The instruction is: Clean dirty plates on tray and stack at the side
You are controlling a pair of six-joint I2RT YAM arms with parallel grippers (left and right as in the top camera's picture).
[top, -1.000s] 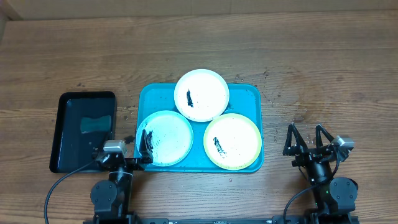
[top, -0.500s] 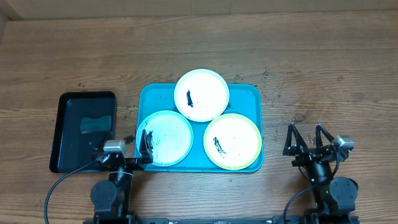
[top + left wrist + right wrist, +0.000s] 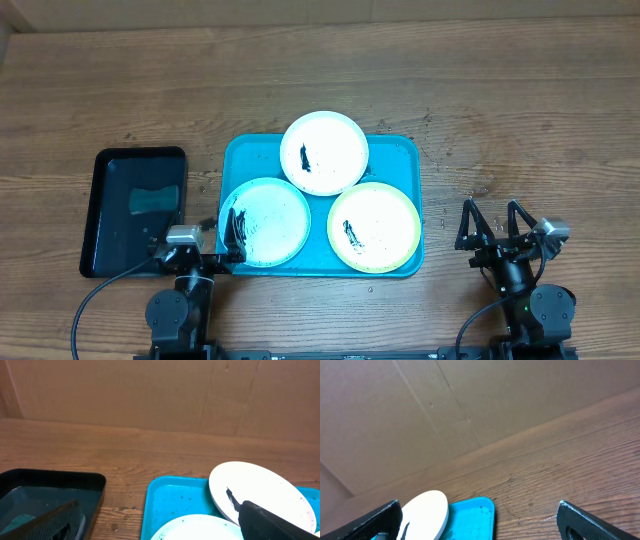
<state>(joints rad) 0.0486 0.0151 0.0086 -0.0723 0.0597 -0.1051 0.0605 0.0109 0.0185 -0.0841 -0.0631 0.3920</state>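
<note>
Three plates lie on the turquoise tray [image 3: 250, 160], each with a black smear: a white plate [image 3: 324, 152] at the back, a light blue plate [image 3: 265, 222] front left, a yellow-green plate [image 3: 373, 227] front right. My left gripper [image 3: 220, 228] stands open at the tray's front left corner, one finger over the blue plate's edge, holding nothing. My right gripper [image 3: 491, 222] is open over bare wood to the right of the tray. The left wrist view shows the left gripper [image 3: 160, 530], tray [image 3: 175, 497], white plate [image 3: 265, 490] and blue plate [image 3: 200, 530]. The right gripper [image 3: 480, 527] faces the back wall, with the white plate [image 3: 425, 512] and tray [image 3: 475, 515] off to its left.
A smaller black tray [image 3: 133, 210] sits left of the turquoise one and holds a teal sponge [image 3: 152, 201] in shallow water; it also appears as the black tray [image 3: 50, 490] in the left wrist view. Brown cardboard walls stand behind the wooden table [image 3: 520, 100].
</note>
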